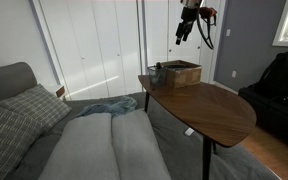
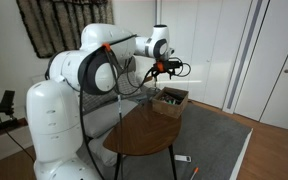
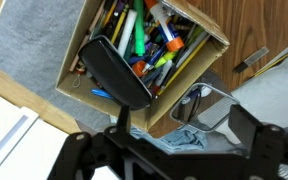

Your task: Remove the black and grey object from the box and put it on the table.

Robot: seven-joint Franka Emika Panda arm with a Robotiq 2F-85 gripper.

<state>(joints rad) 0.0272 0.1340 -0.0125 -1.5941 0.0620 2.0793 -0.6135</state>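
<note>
Hand (image 3: 169, 140) wide, empty — above box (image 3: 194, 80) | black and grey object (image 3: 119, 70) inside (atop pens (image 3: 149, 45))

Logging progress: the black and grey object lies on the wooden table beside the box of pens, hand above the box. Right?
Not quite: the wrist view shows the flat black and grey object lying inside the tan cardboard box, atop the pens, not on the dark-brown wooden table. The hand is above the box.

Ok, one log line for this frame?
gripper: open, above box | black and grey object: in box, ungrasped | table: placement pending
</note>
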